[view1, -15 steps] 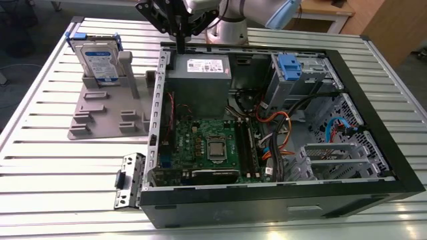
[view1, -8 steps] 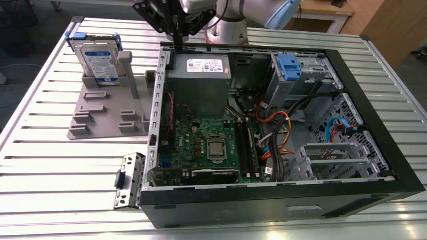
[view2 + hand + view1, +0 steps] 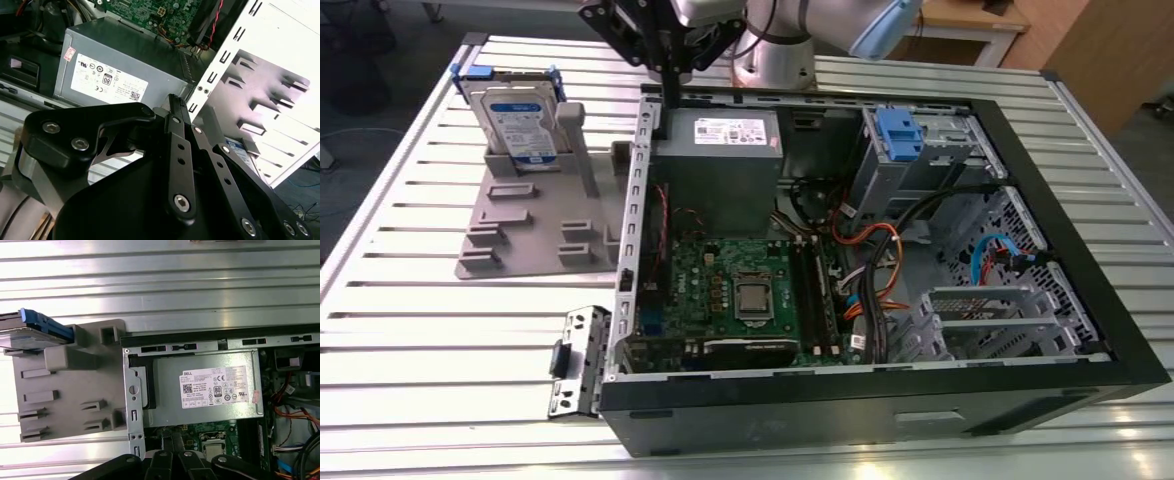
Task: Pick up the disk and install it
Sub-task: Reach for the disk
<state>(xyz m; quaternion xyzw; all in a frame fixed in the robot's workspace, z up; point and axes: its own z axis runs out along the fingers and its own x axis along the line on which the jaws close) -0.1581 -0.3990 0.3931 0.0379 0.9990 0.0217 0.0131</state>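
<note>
The arm (image 3: pixel 774 62) is a smooth silver-grey tube with a pale blue cap (image 3: pixel 881 30) at one joint. Its gripper (image 3: pixel 173 102), seen in the second wrist view, is matte black: a rounded body and flat linked bars with rounded ends, pinned by silver socket-head screws (image 3: pixel 181 201).

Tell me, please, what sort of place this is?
Probably a robotics lab or assembly test cell: an open black desktop computer case lies on a slatted aluminium table, a silver hard drive with a blue frame stands in a grey plastic fixture, and a grey robot arm rises behind.
</note>
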